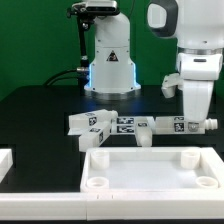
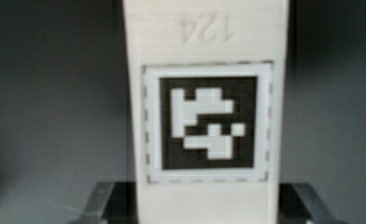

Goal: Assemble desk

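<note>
The desk is not yet joined. Its panel (image 1: 150,168) lies flat at the front of the tabletop (image 1: 40,105), rim upward, and the corner sockets (image 1: 97,183) that we can see hold no leg. Behind the panel the legs lie in a row. The leg (image 1: 188,124) at the exterior view's right end is under the arm (image 1: 195,60). In the wrist view this leg runs straight between the fingers (image 2: 102,204), with its tag (image 2: 206,122) facing the camera. The fingers stand one on each side of it and press on it.

We see three risks from here. The plastic looks smooth, so a weak or not square hold may let the leg turn or slide during lifting, and then it would not meet a socket upright. If the hold is far from the middle, the free end may hang down. The other legs (image 1: 122,124) lie near, and a sideways move while low could push them out of place.
</note>
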